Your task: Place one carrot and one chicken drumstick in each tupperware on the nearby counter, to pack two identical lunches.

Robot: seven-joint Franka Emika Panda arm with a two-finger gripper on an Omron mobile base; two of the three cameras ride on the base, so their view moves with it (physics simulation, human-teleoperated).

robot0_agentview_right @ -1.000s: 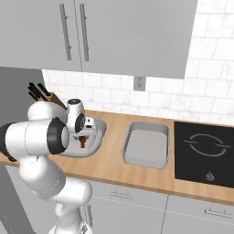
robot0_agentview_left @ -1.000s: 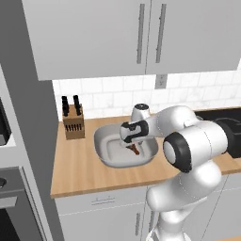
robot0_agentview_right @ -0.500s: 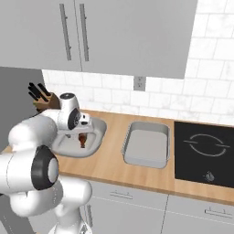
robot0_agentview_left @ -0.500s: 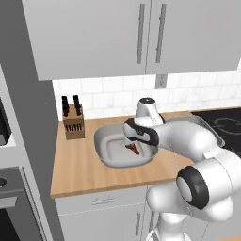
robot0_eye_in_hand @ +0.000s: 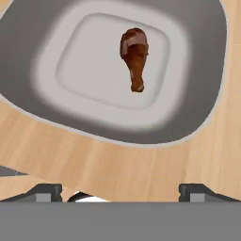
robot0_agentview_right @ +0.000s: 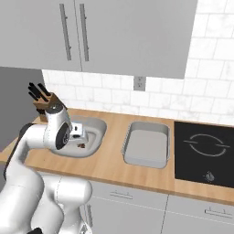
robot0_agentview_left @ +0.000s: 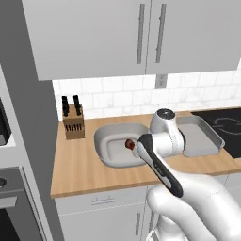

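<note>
drumstick: one brown chicken drumstick lies on the floor of the wide bowl-like tupperware, fat end away from the hand, thin bone end toward it.
second tupperware: the smaller rectangular one sits just beside it on the wooden counter, toward the stovetop, and looks bare inside.
gripper: jaws spread wide with nothing between them, hanging above the counter by the near rim of the wide container.
handling: i'd judge the drumstick light, fairly firm, rounded and a bit slick; if it needed lifting, the thick meaty middle seems a surer hold than the narrow bone.
carrot: i can't spot one anywhere from where i stand.
edges: raised rims all round both containers; a low sideways sweep could catch them, so up and over looks safer.
open room: bare counter in front of both containers; knife block stands off to the far side, cupboards well above.
</note>
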